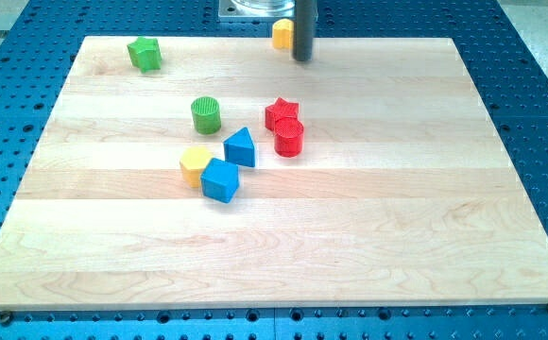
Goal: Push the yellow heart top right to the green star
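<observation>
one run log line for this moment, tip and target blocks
tip: top edge, touching yellow heart's right | green star: top left, apart | step: heart not yet at star

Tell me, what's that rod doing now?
My tip at the view's top edge, just right of the yellow heart. Green star far to the view's left. Nothing between them.

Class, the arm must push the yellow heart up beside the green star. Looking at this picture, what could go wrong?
1. The yellow heart sits at the board's top edge; a skewed push could slide it off.
2. My tip touches its right side, slightly below, so the heart may spin away.
3. Overshooting could knock the green star, also near the edge.
</observation>
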